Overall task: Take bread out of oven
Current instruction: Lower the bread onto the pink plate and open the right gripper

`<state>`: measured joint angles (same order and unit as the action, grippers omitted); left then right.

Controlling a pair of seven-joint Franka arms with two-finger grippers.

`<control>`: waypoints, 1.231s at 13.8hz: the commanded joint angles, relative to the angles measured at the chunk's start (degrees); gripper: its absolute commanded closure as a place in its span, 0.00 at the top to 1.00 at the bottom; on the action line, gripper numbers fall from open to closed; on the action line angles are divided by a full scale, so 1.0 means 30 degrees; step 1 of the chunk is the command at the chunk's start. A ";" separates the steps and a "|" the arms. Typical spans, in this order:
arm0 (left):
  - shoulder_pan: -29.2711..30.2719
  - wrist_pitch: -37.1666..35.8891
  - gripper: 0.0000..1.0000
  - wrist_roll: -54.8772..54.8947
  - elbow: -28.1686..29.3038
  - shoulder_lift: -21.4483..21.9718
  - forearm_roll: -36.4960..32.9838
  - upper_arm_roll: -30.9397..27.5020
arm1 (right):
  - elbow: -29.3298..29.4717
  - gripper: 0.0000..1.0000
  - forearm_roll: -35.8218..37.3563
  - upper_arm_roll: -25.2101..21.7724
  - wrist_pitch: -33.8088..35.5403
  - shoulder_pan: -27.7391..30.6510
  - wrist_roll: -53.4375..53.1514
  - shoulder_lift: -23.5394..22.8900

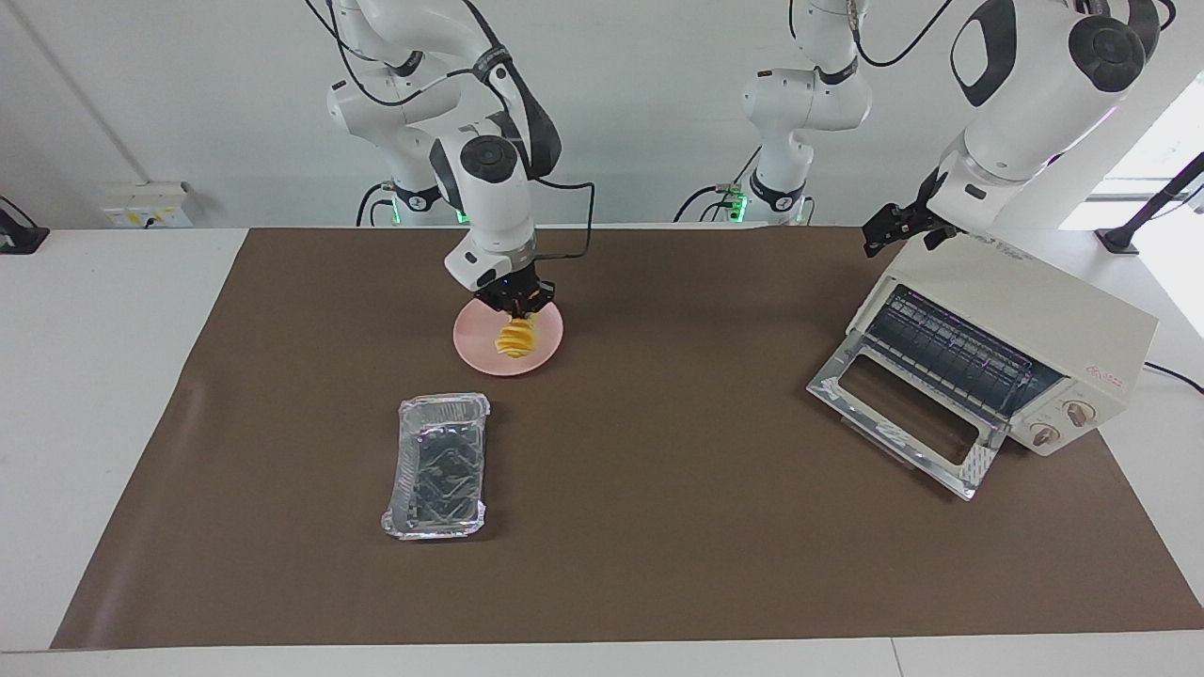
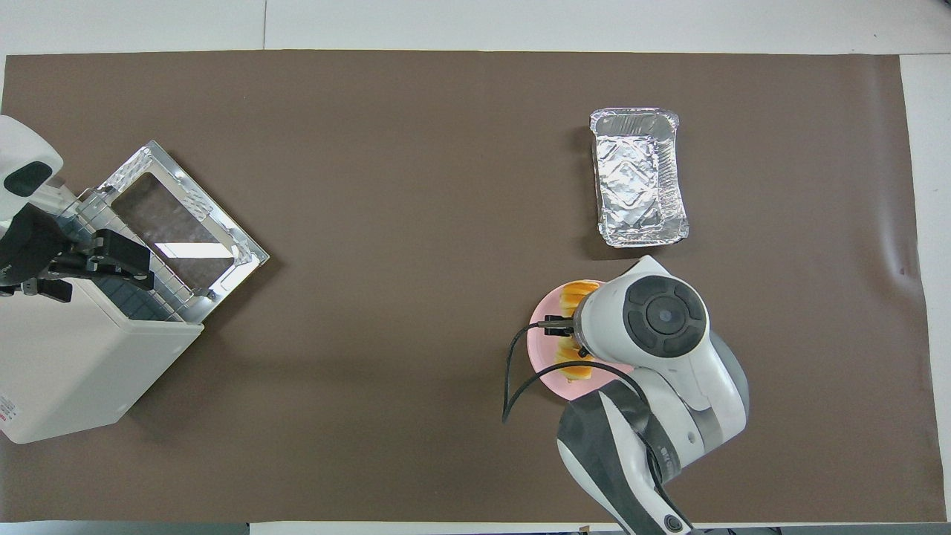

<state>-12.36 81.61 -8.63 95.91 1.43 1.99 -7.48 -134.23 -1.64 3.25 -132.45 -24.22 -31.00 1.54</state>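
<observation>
Right tool (image 1: 515,303) points straight down, clamped shut; left tool (image 1: 901,224) waits, spread open.

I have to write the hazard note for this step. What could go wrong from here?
The right gripper holds the bread near its middle, hanging over the pink plate; it could slip free or roll off when let go. The oven door hangs open under the waiting left gripper, where a later move could bump it.
</observation>
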 commanded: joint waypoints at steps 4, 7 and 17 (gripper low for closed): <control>0.0254 0.0101 1.00 0.0065 0.0021 0.0198 0.0185 0.0122 | -0.2775 0.00 -0.0157 -0.0030 -0.3222 0.0367 0.0518 0.0541; 0.0254 0.0101 1.00 0.0065 0.0021 0.0198 0.0185 0.0122 | -0.2514 1.00 -0.0157 -0.0030 -0.2960 0.0542 0.0518 0.0454; 0.0254 0.0101 1.00 0.0065 0.0021 0.0198 0.0185 0.0122 | 0.7236 1.00 -0.0361 -0.0206 0.6403 0.6366 0.8590 0.0101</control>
<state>-12.36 81.61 -8.63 95.91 1.43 1.99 -7.48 -117.09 -1.68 2.19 -118.43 -9.42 -13.29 2.65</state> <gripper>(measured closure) 0.000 0.000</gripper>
